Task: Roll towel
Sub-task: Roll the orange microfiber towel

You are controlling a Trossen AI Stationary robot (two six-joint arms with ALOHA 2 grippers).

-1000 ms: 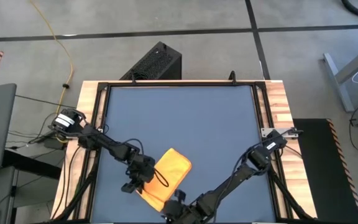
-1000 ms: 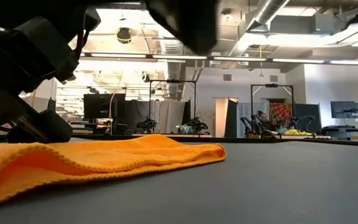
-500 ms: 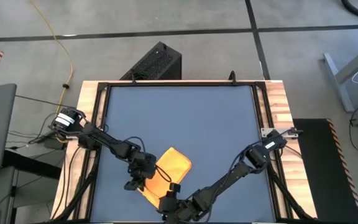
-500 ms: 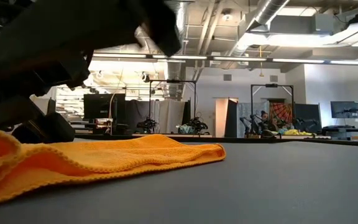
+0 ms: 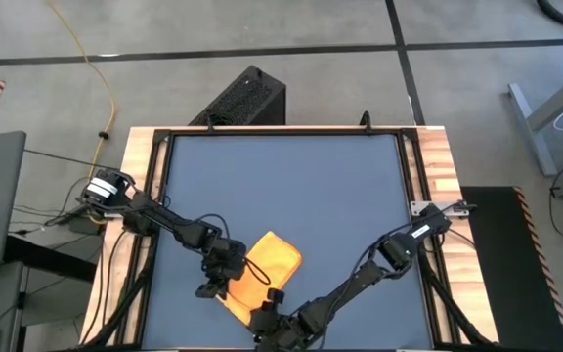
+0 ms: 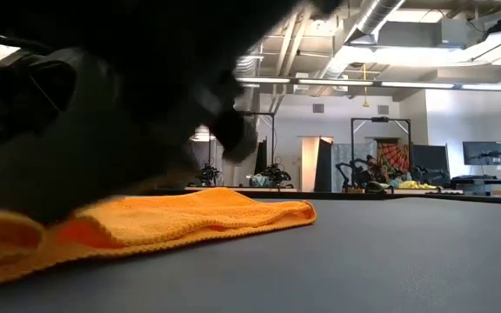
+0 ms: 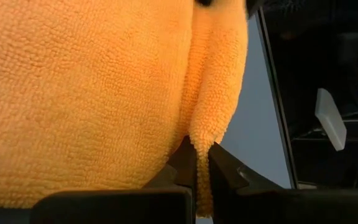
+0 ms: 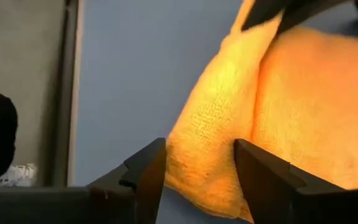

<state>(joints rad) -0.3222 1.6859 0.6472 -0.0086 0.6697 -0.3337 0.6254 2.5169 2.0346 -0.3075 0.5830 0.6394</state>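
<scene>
Towel (image 5: pixel 265 272): bright yellow-orange cloth lying on my dark blue tabletop (image 5: pixel 291 186), near the front edge and left of centre, set at a diagonal to the edges. Its rear portion lies flat; its front portion is bunched into a raised fold between my two grippers. In the low view the flat end (image 6: pixel 233 211) tapers to a rounded corner on the surface, and the lifted part sits under my dark arm.

My left gripper (image 5: pixel 225 272) is at the towel's left side. In the left wrist view its fingers (image 7: pixel 182 163) are nearly together, with a narrow ridge of the towel (image 7: pixel 213 106) pinched between them. State: closed on the cloth.

My right gripper (image 5: pixel 267 315) is at the towel's front end, close to the front edge of the tabletop. In the right wrist view its fingers (image 8: pixel 146 171) stand apart, straddling the thick folded edge of the towel (image 8: pixel 229 130); whether they press on the cloth I cannot tell. State: open around the fold.

Labels: no brand, tag or readable writing is visible on the towel or the tabletop in any view.
</scene>
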